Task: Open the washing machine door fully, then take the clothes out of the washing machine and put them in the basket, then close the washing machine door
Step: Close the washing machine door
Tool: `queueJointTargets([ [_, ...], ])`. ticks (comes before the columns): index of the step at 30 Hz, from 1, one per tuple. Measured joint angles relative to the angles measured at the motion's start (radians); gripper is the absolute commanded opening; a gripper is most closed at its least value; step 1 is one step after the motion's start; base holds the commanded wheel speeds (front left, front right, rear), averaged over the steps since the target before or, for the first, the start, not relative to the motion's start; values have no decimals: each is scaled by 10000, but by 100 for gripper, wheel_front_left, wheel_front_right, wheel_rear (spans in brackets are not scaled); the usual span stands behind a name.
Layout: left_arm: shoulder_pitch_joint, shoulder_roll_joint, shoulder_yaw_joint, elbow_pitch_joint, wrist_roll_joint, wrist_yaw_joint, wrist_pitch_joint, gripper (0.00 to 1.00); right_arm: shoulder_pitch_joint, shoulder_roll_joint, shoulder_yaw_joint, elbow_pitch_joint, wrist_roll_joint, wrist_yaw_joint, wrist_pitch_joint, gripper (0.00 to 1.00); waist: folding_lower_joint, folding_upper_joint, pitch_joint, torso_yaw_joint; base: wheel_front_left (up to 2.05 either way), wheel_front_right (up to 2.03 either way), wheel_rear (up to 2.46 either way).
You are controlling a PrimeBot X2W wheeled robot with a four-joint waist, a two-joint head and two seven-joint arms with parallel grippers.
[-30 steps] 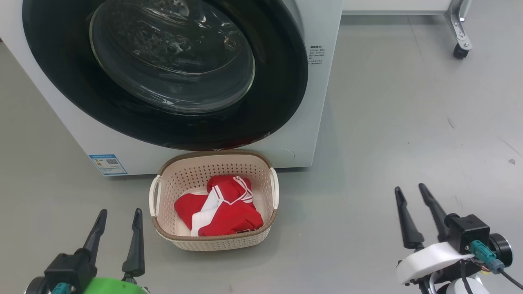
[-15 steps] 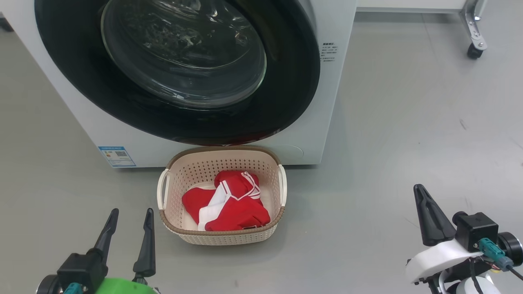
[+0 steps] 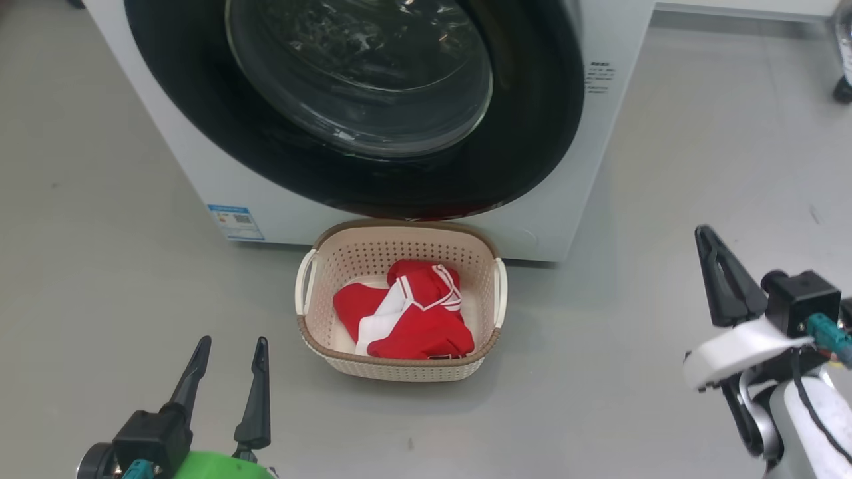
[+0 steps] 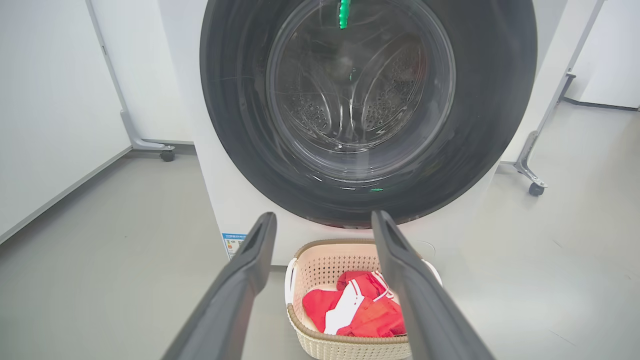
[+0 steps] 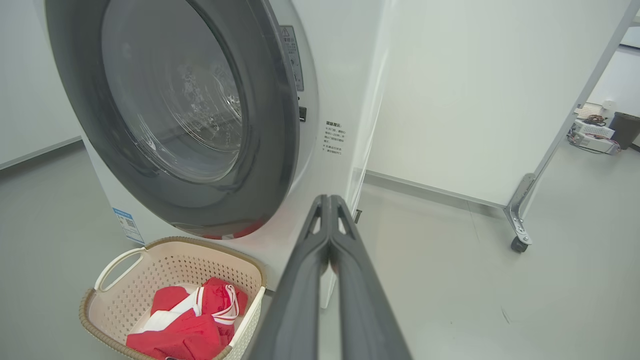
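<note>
Clothes [image 3: 406, 316] — red, lying in the basket [image 3: 399, 369] before the washing machine [image 3: 223, 176] | washing machine door [image 3: 532, 100] looks ajar — task not yet done | left gripper [image 3: 233, 340] fingers wide, empty | right gripper [image 3: 705, 234] fingers together, empty

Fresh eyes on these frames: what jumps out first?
The huge glossy black washing machine door, which stands ajar, dominates the top of the head view. Right below it on the floor sits the cream basket with the bright red clothes inside. The left gripper hangs open at lower left, and the right gripper is pinched shut at right.
</note>
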Motion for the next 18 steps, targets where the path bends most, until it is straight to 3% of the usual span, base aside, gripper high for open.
queueJointTargets([
  [18, -504, -349, -324, -56, -10, 0, -61, 100, -3173, 69, 403, 696, -12, 623, 1001, 0, 0, 0, 862, 1648, 0, 0, 0],
])
